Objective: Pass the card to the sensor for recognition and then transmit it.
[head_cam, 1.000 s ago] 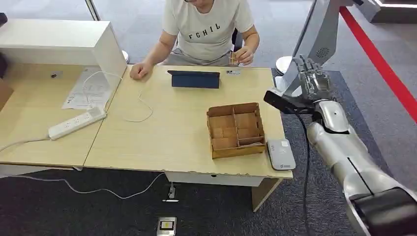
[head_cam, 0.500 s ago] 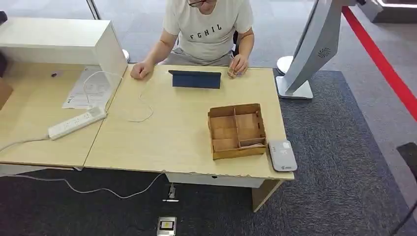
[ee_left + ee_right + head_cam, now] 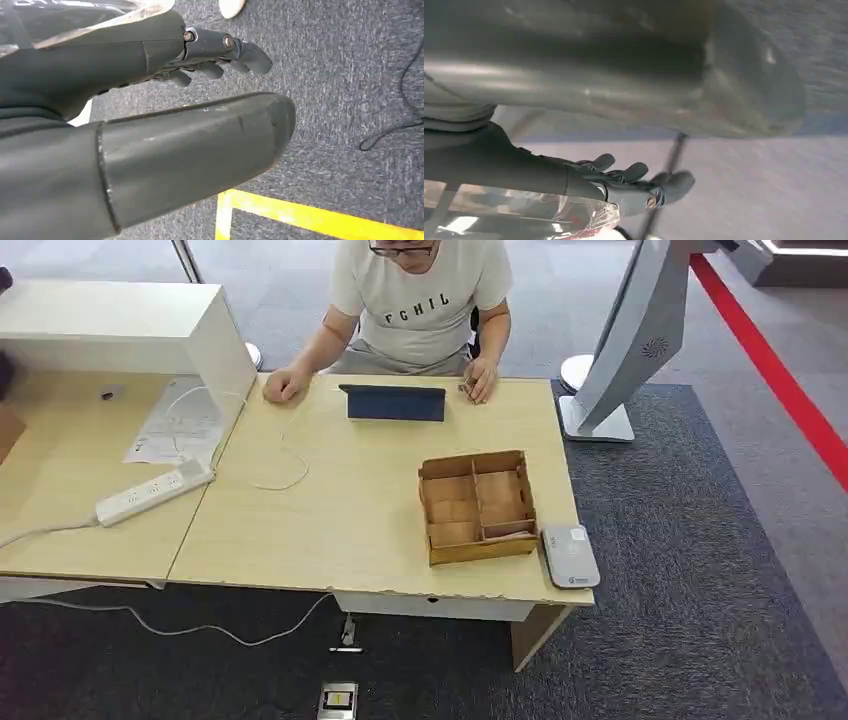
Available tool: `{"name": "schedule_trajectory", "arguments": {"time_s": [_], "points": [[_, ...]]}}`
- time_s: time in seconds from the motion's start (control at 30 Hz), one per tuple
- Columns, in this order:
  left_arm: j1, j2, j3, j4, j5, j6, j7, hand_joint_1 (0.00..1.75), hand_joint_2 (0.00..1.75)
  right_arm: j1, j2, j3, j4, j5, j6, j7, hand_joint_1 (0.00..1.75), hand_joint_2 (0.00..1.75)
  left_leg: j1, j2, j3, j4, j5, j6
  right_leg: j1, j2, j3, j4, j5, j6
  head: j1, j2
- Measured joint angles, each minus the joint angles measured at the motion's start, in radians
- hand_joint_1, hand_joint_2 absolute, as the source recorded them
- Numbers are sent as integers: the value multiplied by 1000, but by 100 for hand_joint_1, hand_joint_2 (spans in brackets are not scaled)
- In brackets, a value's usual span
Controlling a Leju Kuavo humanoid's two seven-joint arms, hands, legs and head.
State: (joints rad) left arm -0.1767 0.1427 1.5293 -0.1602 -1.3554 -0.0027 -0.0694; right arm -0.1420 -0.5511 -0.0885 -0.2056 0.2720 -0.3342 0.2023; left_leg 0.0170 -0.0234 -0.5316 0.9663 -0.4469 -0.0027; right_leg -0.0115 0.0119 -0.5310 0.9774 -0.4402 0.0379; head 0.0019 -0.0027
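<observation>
Pale wooden desk (image 3: 330, 520) on dark carpet, seen from above in the head view. Card: none plainly identifiable; the person's hand (image 3: 481, 381) at the far edge holds something small, too small to tell what. Sensor: grey flat reader (image 3: 571, 555) at the desk's near right corner, touching the side of the compartmented wooden box (image 3: 478, 505), nothing lying on it. Dark tablet stand (image 3: 395, 402) sits between the box and the person. White power strip (image 3: 153, 491) well apart to the left.

Progress, as judged: no card on the reader, none in either hand, so the pass over the sensor and the handover both look done.

Left hand (image 3: 200, 95): hanging over grey carpet near a yellow floor line, fingers apart and lightly curved, holding nothing. Right hand (image 3: 624, 182): blurred picture, fingers spread and extended, nothing in them.
</observation>
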Motion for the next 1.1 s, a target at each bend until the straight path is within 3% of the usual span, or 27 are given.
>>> {"name": "schedule_trajectory", "arguments": {"time_s": [0.1,0.2,0.33,0.43,0.53,0.73,1.1], "points": [[-3,-1,0,0,0,8,-2,0,0,16,106,-32,8,-36,-61,72,0,0,2,1,0,0,0,-1,1,0,0,0,0,-2,0,0],[-3,0,0,0,-3,15,-2,0,0,26,218,-67,14,-42,-91,77,0,0,2,1,0,0,1,-3,2,0,-1,1,1,-3,-1,0],[-3,3,0,0,-5,26,-14,0,0,33,295,-83,18,-28,-14,-75,0,0,2,1,0,-1,1,-4,2,0,-1,1,0,-4,0,0],[-4,6,0,0,-2,26,-15,0,0,33,316,-94,20,-26,121,-180,0,0,2,1,0,-1,1,-4,2,0,-1,1,0,-4,0,0],[-4,8,0,0,21,27,-3,0,0,33,324,-96,22,-10,179,-238,0,0,1,1,0,-1,1,-4,1,0,-1,1,1,-4,0,0],[-4,6,2,0,64,32,18,0,0,33,337,-98,22,21,210,-250,0,0,1,1,0,0,1,-4,1,0,-1,1,1,-4,0,0],[-4,-2,11,0,113,42,74,0,0,33,354,-95,23,63,202,-260,0,0,1,1,0,0,1,-4,1,0,-1,1,1,-4,0,0]]}}
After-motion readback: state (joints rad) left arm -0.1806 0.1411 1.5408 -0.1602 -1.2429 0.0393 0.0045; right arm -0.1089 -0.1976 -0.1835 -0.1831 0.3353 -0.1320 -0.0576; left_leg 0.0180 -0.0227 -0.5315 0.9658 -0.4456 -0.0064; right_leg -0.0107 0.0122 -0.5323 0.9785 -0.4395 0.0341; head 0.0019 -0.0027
